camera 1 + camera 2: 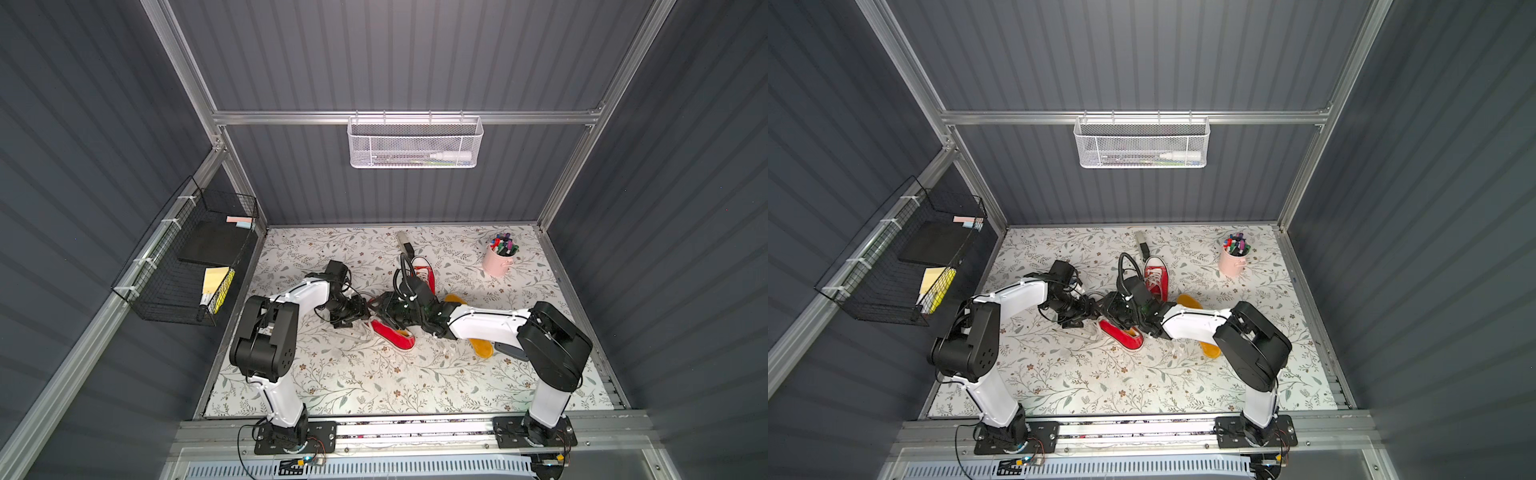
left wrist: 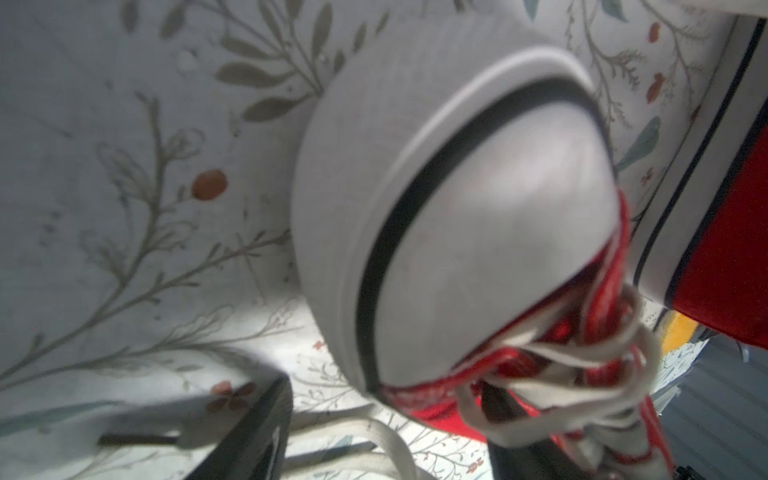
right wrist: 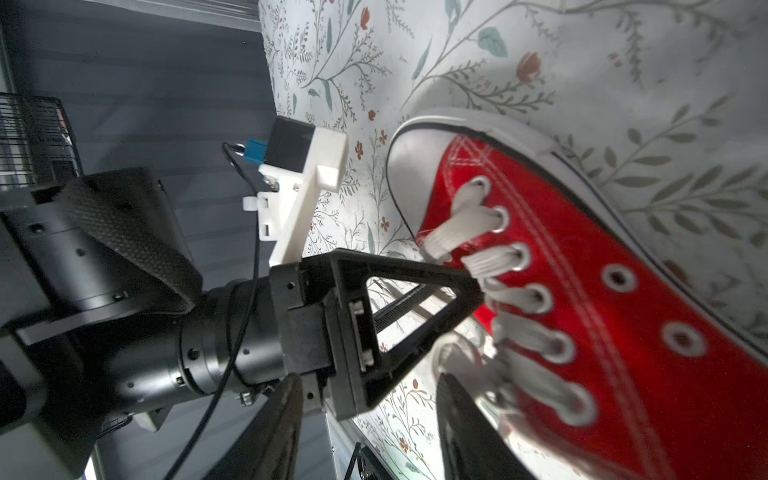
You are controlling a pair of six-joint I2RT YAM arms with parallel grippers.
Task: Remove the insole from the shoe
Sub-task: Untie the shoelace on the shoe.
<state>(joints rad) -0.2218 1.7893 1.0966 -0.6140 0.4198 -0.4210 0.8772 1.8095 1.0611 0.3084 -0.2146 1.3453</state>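
Note:
A red canvas shoe [image 1: 395, 334] [image 1: 1123, 334] stands upright at mid table, its white toe cap [image 2: 478, 208] toward the left arm. An orange sliver, seemingly the insole [image 1: 1134, 331], shows in its opening. My left gripper [image 2: 380, 440] [image 1: 365, 309] is open at the shoe's front. One of its fingers [image 3: 415, 299] rests on the laces, and loose lace lies between the jaws. My right gripper [image 3: 370, 432] [image 1: 384, 309] is open above the laced part [image 3: 582, 291], with one finger against the tongue. Nothing shows between its jaws.
A second red shoe [image 1: 424, 274] stands upright just behind. A loose yellow insole [image 1: 482, 347] and a grey flat piece [image 1: 513, 351] lie under the right arm. A pink cup of markers [image 1: 498, 257] stands back right. A grey-black tool [image 1: 405, 243] lies at the back.

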